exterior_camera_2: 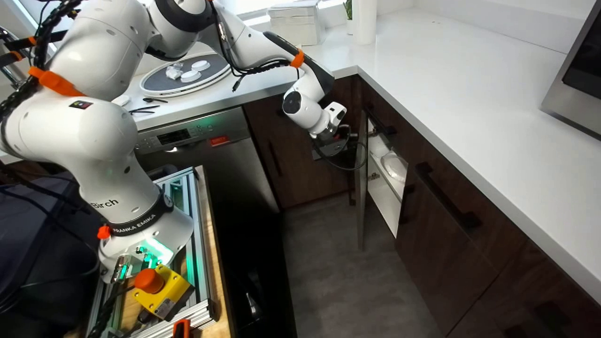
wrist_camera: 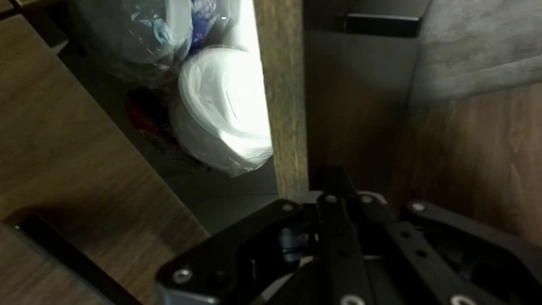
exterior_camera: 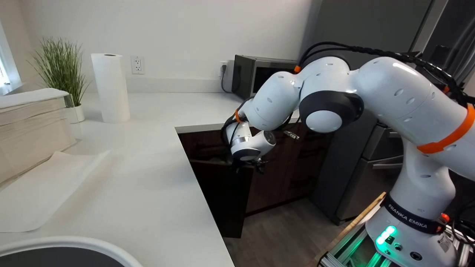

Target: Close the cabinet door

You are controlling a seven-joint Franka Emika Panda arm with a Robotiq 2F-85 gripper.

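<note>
The gripper [wrist_camera: 338,180] has its fingers together with nothing between them — likely a blunt prod, since a push needs no grip. Just beside it runs the edge of the cabinet door [wrist_camera: 283,97], which stands partly open; whether they touch cannot be told. The gripper lies on the door's outer side, where a shove should send the panel home. Across the door from it, plastic-wrapped white dishes [wrist_camera: 224,106] sit inside the cabinet [exterior_camera_2: 382,197], seemingly too deep to catch the swing.
</note>
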